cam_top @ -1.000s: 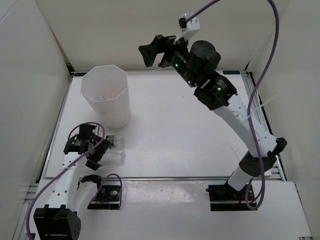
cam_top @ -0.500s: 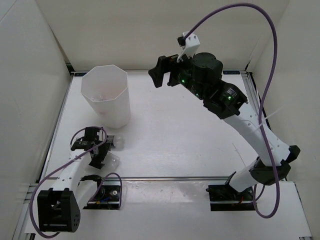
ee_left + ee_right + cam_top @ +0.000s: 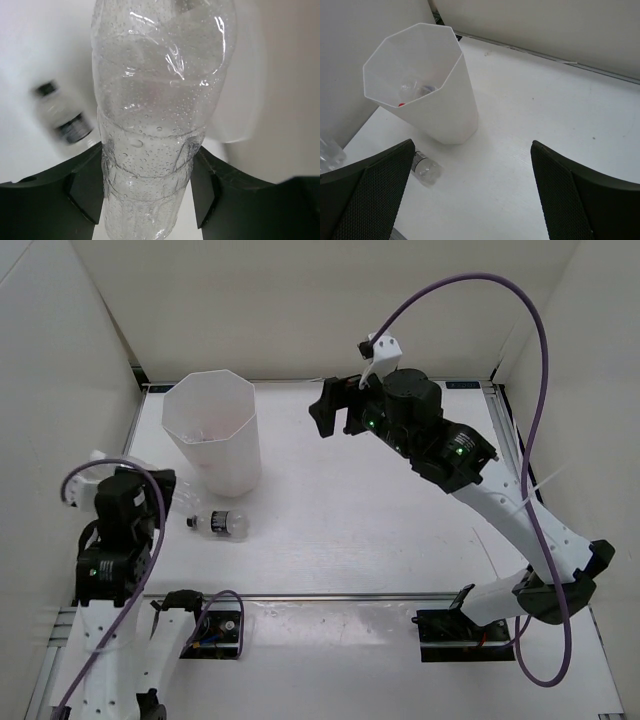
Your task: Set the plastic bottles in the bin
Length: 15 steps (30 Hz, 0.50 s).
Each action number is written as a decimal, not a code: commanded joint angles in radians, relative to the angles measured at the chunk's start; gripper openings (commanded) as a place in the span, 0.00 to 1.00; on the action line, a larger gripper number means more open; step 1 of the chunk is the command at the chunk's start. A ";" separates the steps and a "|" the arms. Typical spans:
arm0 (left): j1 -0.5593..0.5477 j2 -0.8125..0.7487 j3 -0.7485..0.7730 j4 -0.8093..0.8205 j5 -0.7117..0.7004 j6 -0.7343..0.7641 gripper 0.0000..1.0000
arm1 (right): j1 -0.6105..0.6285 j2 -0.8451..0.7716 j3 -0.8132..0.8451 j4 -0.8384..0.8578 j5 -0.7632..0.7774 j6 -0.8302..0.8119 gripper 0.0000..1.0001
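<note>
Above the table's (image 3: 380, 520) left side, the left gripper (image 3: 147, 190) is clamping a clear bottle (image 3: 155, 100); the right gripper (image 3: 472, 195) is gaping empty. Lifting it fully over the bin (image 3: 212, 430) rim before releasing is looking wisest. 1 capped bottle (image 3: 218, 524) is lying beside the bin.

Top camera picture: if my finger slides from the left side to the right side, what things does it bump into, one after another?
left arm → bin → right gripper. The little bottle lying on the table sits right below the bin, so it has no clear place in the line.
</note>
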 commanded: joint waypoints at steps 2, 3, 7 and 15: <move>-0.005 0.027 0.142 0.182 -0.094 0.170 0.64 | -0.005 -0.032 -0.031 0.015 0.024 0.048 1.00; -0.005 0.053 0.164 0.289 -0.094 0.216 0.65 | -0.005 -0.032 -0.031 0.015 0.024 0.048 1.00; -0.005 0.283 0.337 0.362 -0.073 0.344 0.70 | -0.005 -0.032 -0.022 0.015 0.024 0.048 1.00; -0.041 0.601 0.560 0.382 -0.079 0.453 0.99 | -0.005 -0.075 -0.040 -0.019 0.066 0.039 1.00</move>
